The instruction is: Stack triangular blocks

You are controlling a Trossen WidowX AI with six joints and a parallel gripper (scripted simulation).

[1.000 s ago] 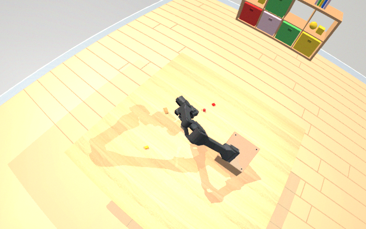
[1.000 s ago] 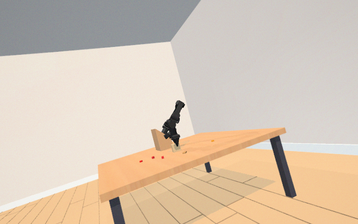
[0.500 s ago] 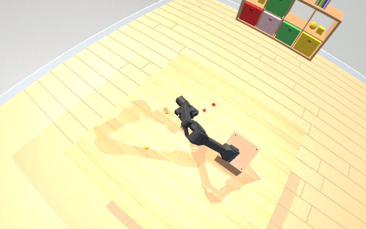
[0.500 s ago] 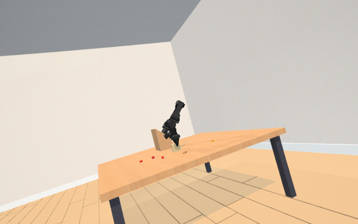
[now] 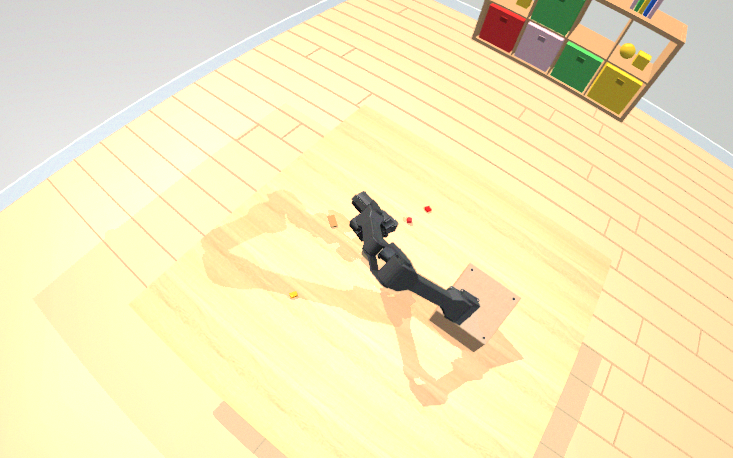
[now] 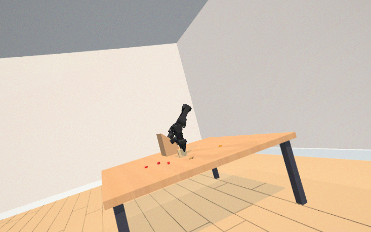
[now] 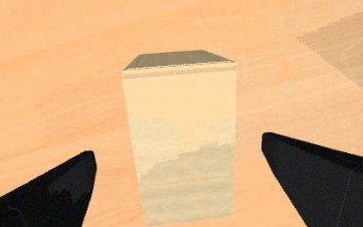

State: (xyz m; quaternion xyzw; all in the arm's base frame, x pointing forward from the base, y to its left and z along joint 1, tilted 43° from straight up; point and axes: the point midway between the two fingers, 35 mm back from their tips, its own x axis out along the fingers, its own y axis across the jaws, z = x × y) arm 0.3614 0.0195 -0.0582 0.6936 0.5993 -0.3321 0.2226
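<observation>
In the wrist view, a pale block-shaped body (image 7: 184, 102) (image 6: 181, 153) stands on the table. Its broad face is pale, its far face is dark, and a thin darker line crosses near its far edge. It looks like the two triangular blocks together, but the seam between them is not clear, nor whether their ends are exactly even. My gripper (image 7: 180, 149) (image 6: 183, 151) is open, with one finger on each side of the pale body and a visible gap at both sides. In the top view, the arm hides the body and the fingertips.
A small brown piece (image 5: 332, 221) (image 6: 191, 157) lies close to the hand. Small red pieces (image 5: 409, 219) (image 6: 158, 162) lie on the other side. An orange-yellow piece (image 5: 293, 294) (image 6: 220, 146) lies farther off. The arm's base block (image 5: 488, 301) (image 6: 165, 145) stands behind.
</observation>
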